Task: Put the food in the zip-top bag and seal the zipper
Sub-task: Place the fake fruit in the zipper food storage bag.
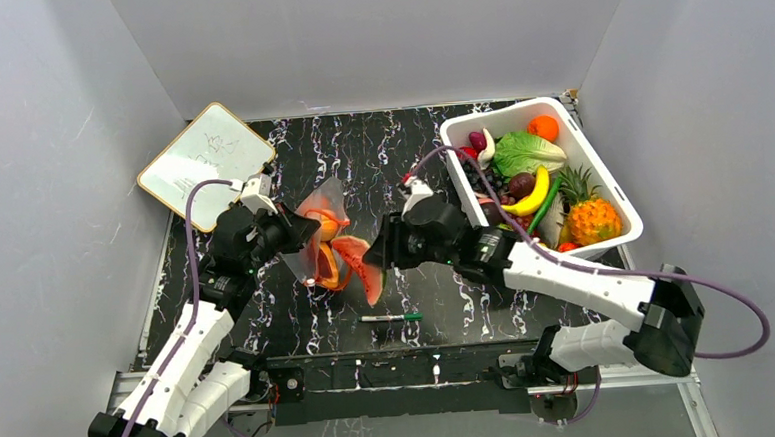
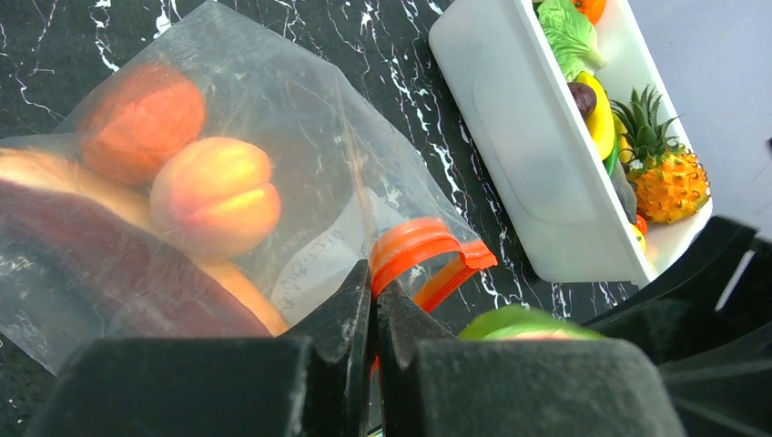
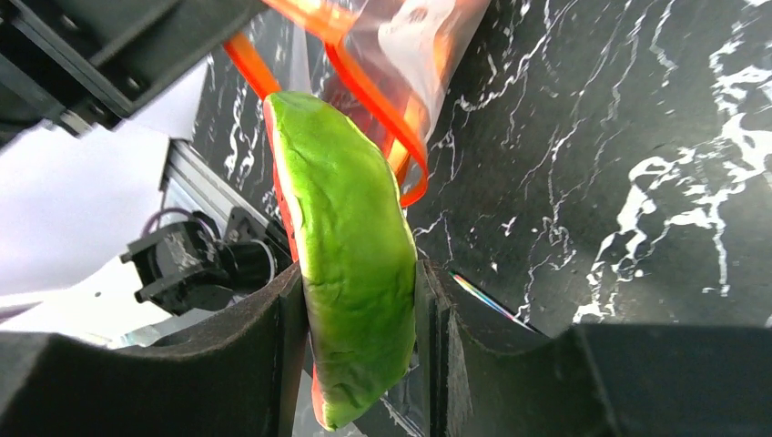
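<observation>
- Left pincer (image 2: 373, 282): clenched on the zipper (image 2: 421, 248), holding the zip-top bag (image 2: 300, 109) up over the middle of the desk (image 1: 360, 150).
- Bag contents: peach (image 2: 216, 194), other orange and red fruit.
- Right pincer (image 3: 360, 278): grasping a watermelon slice (image 3: 350, 209) at the bag's mouth.
- White tub (image 2: 519, 118) of toy produce: far right corner.
- Marker pen (image 1: 391, 318): near edge.

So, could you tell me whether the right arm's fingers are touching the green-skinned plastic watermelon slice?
Touching: the right wrist view shows both fingers clamped against the green watermelon slice.
</observation>
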Controlling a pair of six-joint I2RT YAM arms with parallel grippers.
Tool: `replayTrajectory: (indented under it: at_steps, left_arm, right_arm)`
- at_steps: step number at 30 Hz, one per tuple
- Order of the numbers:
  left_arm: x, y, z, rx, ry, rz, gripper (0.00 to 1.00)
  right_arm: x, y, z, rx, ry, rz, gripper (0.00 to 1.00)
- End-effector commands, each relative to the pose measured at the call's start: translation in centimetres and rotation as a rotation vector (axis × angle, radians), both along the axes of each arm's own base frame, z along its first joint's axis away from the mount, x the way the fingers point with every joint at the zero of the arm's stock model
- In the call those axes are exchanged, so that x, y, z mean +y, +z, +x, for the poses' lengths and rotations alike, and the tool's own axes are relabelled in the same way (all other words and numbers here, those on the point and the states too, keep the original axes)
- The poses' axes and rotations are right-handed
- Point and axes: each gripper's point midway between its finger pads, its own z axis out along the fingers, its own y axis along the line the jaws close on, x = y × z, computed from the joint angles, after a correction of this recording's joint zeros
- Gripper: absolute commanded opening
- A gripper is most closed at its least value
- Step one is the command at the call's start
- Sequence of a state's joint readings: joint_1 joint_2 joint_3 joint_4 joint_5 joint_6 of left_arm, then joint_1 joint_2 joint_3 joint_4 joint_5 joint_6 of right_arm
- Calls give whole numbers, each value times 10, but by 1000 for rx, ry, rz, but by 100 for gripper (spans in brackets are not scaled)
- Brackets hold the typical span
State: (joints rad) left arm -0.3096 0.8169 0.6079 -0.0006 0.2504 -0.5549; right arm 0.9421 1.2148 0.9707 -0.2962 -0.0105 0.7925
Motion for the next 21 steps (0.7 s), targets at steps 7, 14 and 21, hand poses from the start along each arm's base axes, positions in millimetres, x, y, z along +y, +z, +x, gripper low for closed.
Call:
replayTrajectory:
  at_steps: [7,14,21]
  left_arm:
    - [-1,33,-6,-69,-20,-16,0]
    - [-5,43,-22,-67,-76,-27,0]
    - [-9,44,-31,-47,-112,-40,0]
  right_arm:
    - [52,-1,-5,-18,15,-10,20]
    - [48,-18,19,-47,-100,-93,18]
    - [22,-31,40,-85,-239,-241,18]
